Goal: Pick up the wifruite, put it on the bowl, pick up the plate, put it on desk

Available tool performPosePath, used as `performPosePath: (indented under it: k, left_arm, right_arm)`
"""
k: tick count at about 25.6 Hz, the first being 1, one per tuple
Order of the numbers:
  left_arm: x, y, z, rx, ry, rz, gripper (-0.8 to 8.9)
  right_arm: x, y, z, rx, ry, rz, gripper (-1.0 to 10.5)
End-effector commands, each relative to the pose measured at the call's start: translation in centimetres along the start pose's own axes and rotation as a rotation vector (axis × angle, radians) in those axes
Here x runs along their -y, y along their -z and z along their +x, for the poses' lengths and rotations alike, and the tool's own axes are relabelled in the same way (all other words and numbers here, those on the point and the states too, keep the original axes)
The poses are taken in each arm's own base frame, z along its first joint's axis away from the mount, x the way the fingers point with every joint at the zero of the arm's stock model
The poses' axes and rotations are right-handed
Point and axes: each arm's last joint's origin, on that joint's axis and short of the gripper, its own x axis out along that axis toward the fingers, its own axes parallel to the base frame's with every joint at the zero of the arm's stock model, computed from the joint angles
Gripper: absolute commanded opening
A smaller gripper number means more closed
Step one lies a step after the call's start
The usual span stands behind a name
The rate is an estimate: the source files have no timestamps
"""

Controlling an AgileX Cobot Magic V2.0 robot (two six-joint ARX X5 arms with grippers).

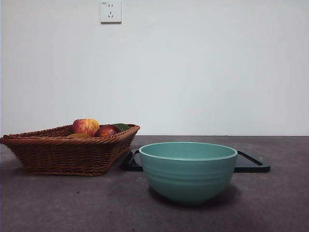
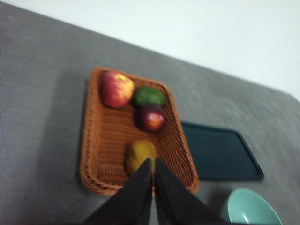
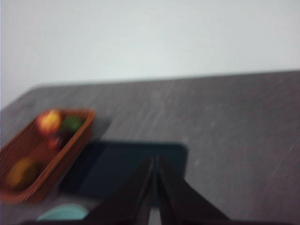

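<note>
Inside basket (image 2: 108,140): wifruite (image 2: 139,154), untouched; bowl (image 1: 188,170) empty; both tools closed.

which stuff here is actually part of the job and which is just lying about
Part of the job:
- wifruite, tan-brown, in the basket
- bowl, teal
- tray, black, probably the "plate"
- desk
- left end effector, shut short of the basket
- right end effector, shut short of the tray

Just lying about:
- basket
- apple
- dark red fruit
- green fruit
- wall socket
</note>
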Motion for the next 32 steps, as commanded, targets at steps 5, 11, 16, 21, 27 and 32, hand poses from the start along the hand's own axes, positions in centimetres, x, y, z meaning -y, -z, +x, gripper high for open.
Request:
performPosePath:
  k: [5,11,16,21,27,32]
  left_arm:
    - [1.2,-3.3,0.7,-0.138,0.100,0.105,0.10]
    - [2.3,-5.0,1.3,-0.279,0.151,0.142,0.10]
    - [3.8,-5.4,2.1,-0.425,0.247,0.183,0.10]
    - [4.5,-4.8,2.1,-0.494,0.331,0.185,0.10]
    - [4.5,-4.8,2.1,-0.496,0.331,0.183,2.60]
    - [4.5,-4.8,2.1,-0.497,0.331,0.178,4.42]
  right_arm:
    - [-0.5,-3.0,1.6,-0.225,-0.133,-0.073,0.1]
    - [-1.1,-4.2,3.2,-0.382,-0.221,-0.095,0.1]
    - [-2.4,-4.0,4.5,-0.538,-0.330,-0.135,0.1]
    - [-3.7,-3.4,4.7,-0.603,-0.423,-0.179,0.1]
    - [-3.8,-3.2,4.6,-0.625,-0.429,-0.166,1.7]
    - [-3.8,-3.2,4.6,-0.627,-0.427,-0.162,3.8]
